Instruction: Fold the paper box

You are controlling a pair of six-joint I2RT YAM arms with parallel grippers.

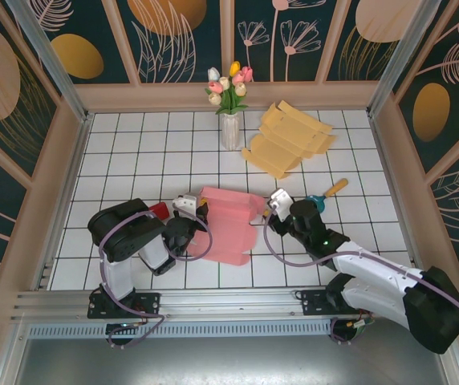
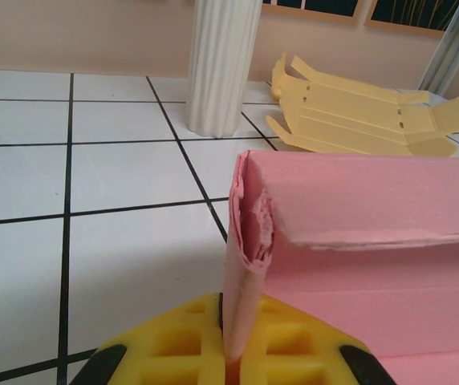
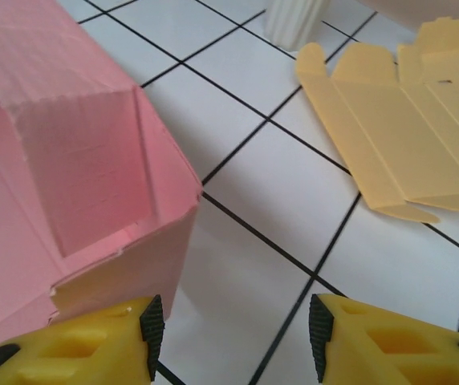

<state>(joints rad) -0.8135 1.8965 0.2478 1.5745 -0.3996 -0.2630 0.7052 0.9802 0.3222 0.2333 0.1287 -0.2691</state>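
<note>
Pink paper box (image 1: pixel 228 224) lay half-formed on the tabletop (image 1: pixel 125 160), between the two arms. Left pincer (image 2: pixel 231 353) was clenched on the box's left wall, likely to hold it upright. Right pincer (image 3: pixel 236 333) was released, jaws apart over bare tile just beside the right end, probably ready to press that end in.

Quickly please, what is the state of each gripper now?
Left gripper: closed on a flap of the pink paper box.
Right gripper: open, holding nothing.
</note>
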